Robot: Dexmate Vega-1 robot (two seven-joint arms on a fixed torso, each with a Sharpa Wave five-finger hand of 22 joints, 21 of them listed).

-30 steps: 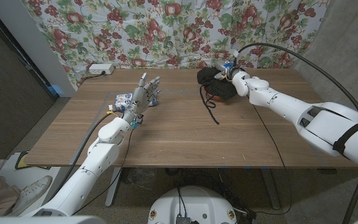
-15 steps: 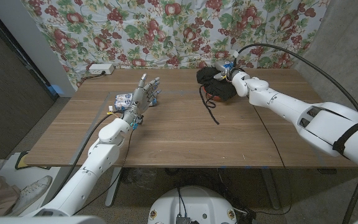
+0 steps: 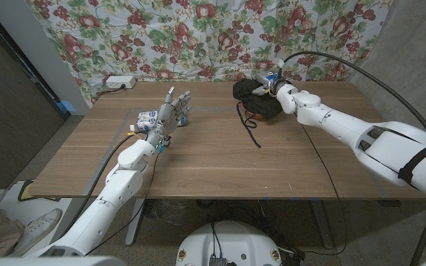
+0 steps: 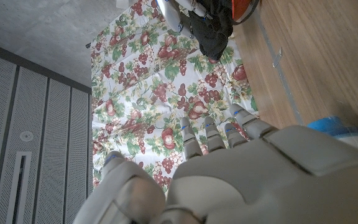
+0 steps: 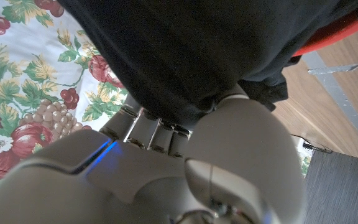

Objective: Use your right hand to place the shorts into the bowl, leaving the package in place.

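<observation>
A wooden worktop (image 3: 220, 159) stands before a fruit-print curtain (image 3: 198, 33). At one o'clock, the right robot hand (image 3: 272, 86) grips black shorts (image 3: 254, 96); the left robot hand (image 3: 170, 114) is spread.

We're seeing black shorts (image 3: 251, 96) over an orange-red bowl (image 3: 259, 115), brown wooden table (image 3: 213, 159), white backdrop (image 3: 198, 37) showing red-green fruit print.

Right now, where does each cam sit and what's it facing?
Head view: on the head, looking down the table; both arms, left hand, right hand at the black shorts.
Left wrist view: behind the left hand, facing floral cloth.
Right wrist view: behind the right hand, fingers in shorts.
Shared: the shorts, seen in all three.
</observation>
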